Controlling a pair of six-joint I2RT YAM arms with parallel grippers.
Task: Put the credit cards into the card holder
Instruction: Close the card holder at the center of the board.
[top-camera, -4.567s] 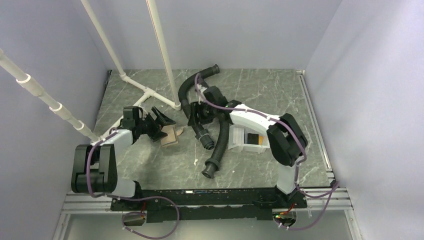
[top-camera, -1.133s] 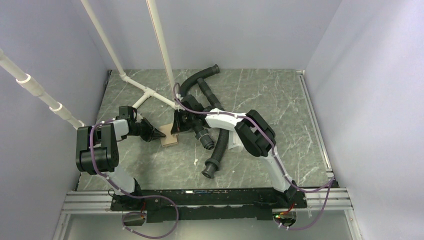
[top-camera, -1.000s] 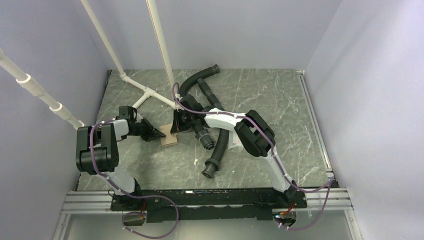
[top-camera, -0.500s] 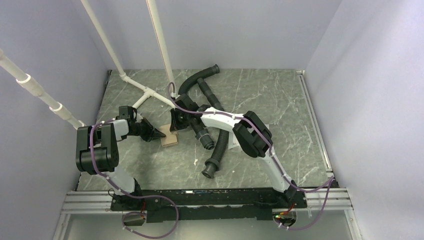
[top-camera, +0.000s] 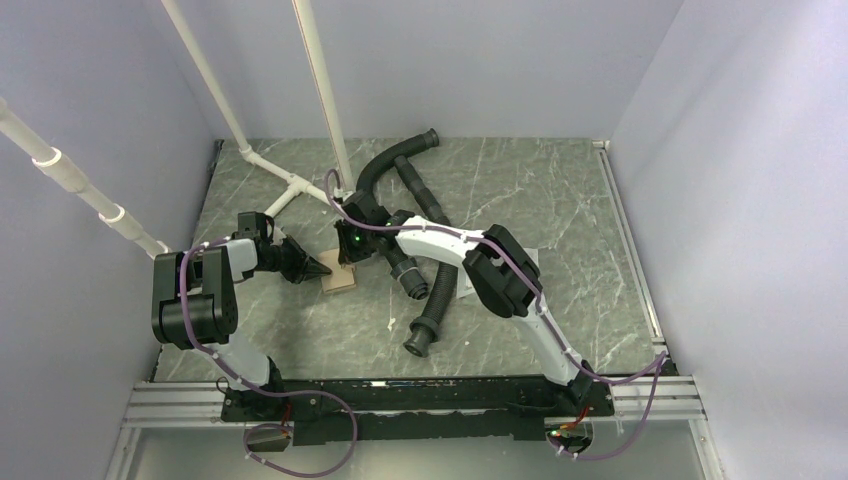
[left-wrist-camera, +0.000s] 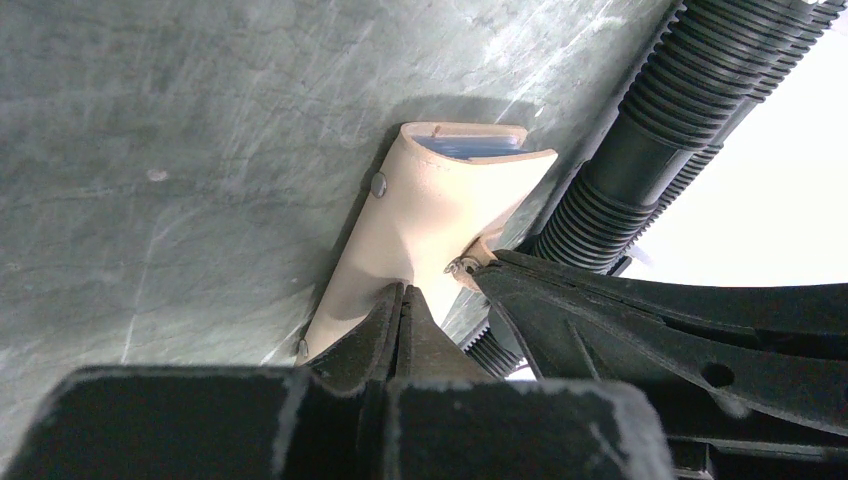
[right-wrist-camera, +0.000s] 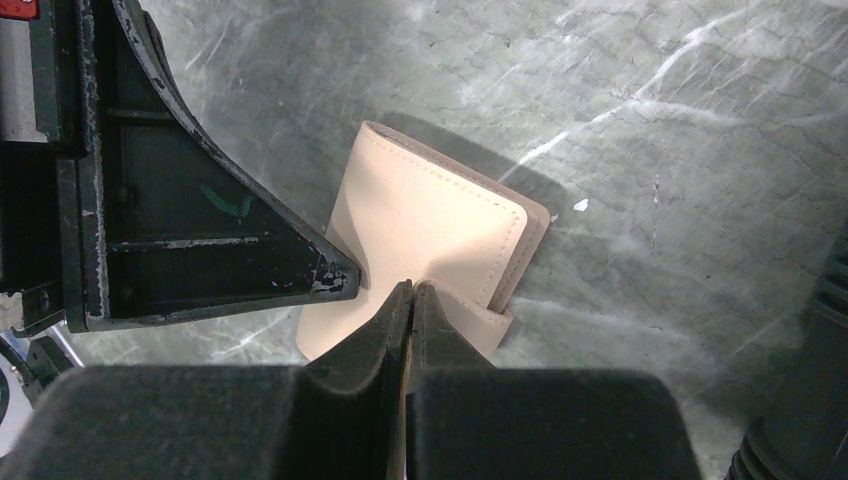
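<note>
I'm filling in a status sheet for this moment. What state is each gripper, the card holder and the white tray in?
left gripper: shut, tips against the card holder.
right gripper: shut, tips on the card holder's edge.
card holder: folded over on the table, one end gaping, blue showing inside.
white tray: mostly hidden under the right arm; contents out of sight.

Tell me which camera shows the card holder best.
Right wrist: the card holder sits mid-frame, folded, its stitched tan face plain to see. Left wrist shows it low and end-on, blue peeking inside. Top external gives only a small tan patch.
</note>
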